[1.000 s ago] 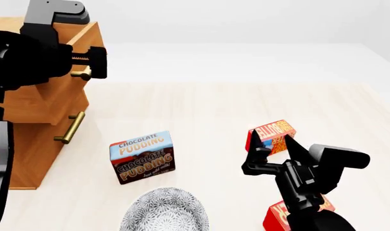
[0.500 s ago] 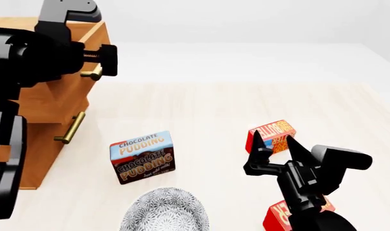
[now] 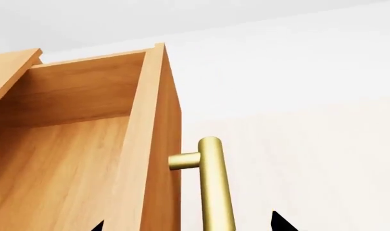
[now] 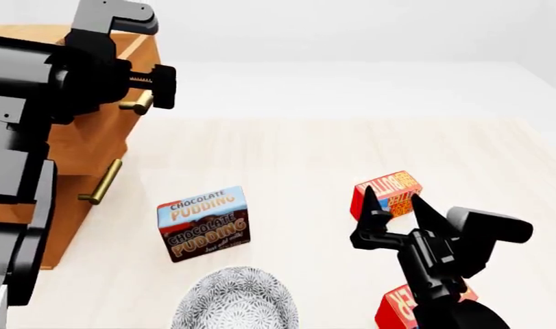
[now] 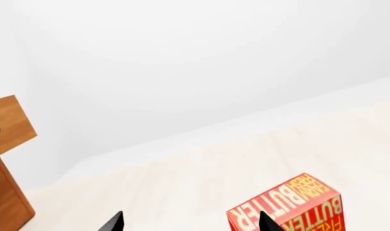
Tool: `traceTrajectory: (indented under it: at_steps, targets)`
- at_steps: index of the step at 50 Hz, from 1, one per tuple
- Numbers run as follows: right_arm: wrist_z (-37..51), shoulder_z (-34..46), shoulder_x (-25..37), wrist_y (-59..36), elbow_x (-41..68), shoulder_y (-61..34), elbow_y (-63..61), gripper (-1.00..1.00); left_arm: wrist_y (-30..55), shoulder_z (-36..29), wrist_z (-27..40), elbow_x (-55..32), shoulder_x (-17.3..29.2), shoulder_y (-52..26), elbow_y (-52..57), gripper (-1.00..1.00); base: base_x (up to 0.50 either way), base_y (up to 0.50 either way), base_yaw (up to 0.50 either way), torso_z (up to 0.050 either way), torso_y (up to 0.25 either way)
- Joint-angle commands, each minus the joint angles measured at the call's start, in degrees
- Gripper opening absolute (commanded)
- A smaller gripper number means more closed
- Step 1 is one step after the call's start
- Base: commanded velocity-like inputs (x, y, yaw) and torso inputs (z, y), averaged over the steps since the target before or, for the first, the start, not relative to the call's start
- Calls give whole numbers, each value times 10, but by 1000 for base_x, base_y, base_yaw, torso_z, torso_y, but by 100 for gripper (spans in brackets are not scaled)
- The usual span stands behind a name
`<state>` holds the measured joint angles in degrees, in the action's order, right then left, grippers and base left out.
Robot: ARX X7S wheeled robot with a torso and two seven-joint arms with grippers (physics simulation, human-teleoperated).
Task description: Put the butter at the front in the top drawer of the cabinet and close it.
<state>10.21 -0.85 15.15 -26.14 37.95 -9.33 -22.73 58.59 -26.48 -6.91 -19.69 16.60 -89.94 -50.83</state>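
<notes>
Just ahead of the spread right gripper (image 4: 394,203) stands the butter (image 4: 389,194), ungrasped; the spread left gripper (image 3: 185,225) straddles the open top drawer's (image 3: 73,159) handle (image 3: 214,185). Next: pull the top drawer further open.

— What's the setting here?
— A pale, faintly wood-grained tabletop (image 4: 296,157) fills the lower half of the head view, its far edge running straight across.
— And behind it?
— Plain white wall (image 4: 351,27), no windows, no other furniture visible.
— Lighting?
— Soft and even, with only faint shadows on the surface.
</notes>
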Motion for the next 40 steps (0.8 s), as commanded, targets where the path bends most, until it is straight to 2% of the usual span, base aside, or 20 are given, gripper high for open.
traceTrajectory:
  at_steps: [1, 40]
  targets:
    - [-1, -3, 2, 7, 4, 3, 5, 100, -12, 8, -38, -69, -31, 10, -19, 100, 11, 0, -3, 0, 0]
    - [10, 4, 10, 7, 12, 5, -5, 100, 27, 27, -26, -103, -30, 30, 62, 100, 0, 0, -3, -1, 0]
